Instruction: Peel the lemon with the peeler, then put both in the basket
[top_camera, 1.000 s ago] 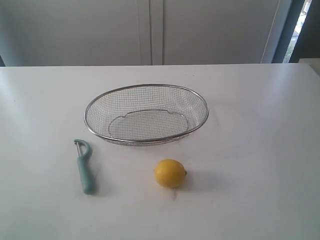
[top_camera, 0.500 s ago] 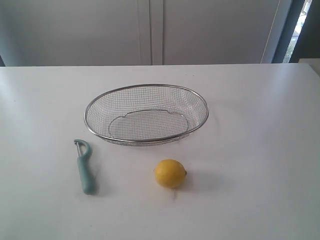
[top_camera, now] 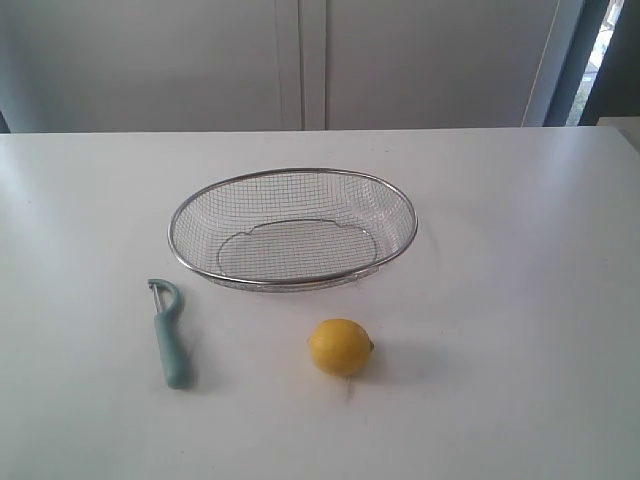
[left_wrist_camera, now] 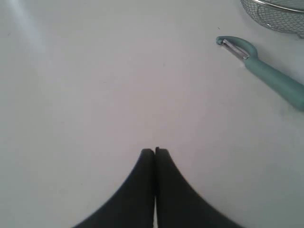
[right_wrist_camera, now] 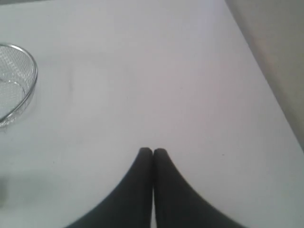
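The yellow lemon (top_camera: pixel 341 347) rests on the white table, in front of the wire mesh basket (top_camera: pixel 293 176). Left of the lemon lies the teal peeler (top_camera: pixel 169 336), its loop head toward the basket. Neither arm shows in the exterior view. In the left wrist view my left gripper (left_wrist_camera: pixel 155 151) is shut and holds nothing; the peeler (left_wrist_camera: pixel 266 73) and a bit of the basket (left_wrist_camera: pixel 278 14) lie well away from it. In the right wrist view my right gripper (right_wrist_camera: pixel 152 152) is shut and holds nothing over bare table, with the basket rim (right_wrist_camera: pixel 29 85) off to one side. The lemon is out of both wrist views.
The white table (top_camera: pixel 520 250) ends at a back edge before grey cabinet doors (top_camera: pixel 300 60). In the right wrist view the table edge (right_wrist_camera: pixel 264 80) runs diagonally well to the right of my right gripper.
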Robot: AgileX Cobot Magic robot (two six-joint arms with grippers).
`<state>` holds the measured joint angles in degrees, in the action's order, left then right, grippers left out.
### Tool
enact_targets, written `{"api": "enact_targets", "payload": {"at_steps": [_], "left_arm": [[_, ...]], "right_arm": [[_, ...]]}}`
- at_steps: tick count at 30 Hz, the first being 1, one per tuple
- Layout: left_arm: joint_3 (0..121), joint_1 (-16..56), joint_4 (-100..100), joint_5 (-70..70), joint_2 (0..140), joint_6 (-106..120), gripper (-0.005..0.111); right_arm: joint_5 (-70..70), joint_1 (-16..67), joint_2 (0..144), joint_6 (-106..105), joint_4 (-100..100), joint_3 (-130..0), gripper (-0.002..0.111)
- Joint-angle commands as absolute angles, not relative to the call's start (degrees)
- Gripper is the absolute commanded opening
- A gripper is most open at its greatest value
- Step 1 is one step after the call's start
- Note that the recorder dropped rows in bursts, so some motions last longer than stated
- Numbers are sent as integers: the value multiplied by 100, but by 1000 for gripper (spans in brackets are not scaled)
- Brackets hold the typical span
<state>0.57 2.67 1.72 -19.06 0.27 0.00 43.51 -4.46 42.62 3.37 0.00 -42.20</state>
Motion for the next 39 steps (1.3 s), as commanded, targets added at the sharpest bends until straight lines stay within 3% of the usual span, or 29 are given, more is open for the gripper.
{"api": "enact_targets", "payload": {"at_steps": [1, 21, 29, 39], "left_arm": [[0, 254, 166, -1922, 0, 0, 0], [0, 254, 166, -1922, 0, 0, 0], [0, 254, 166, -1922, 0, 0, 0], [0, 254, 166, -1922, 0, 0, 0]], "right_arm": [[4789, -430, 4776, 319, 70, -4559, 0], [5770, -361, 6540, -296, 1082, -5086, 0], [5476, 816, 7236, -280, 1329, -5216, 0], [5467, 1682, 7907, -266, 1341, -6024, 0]]}}
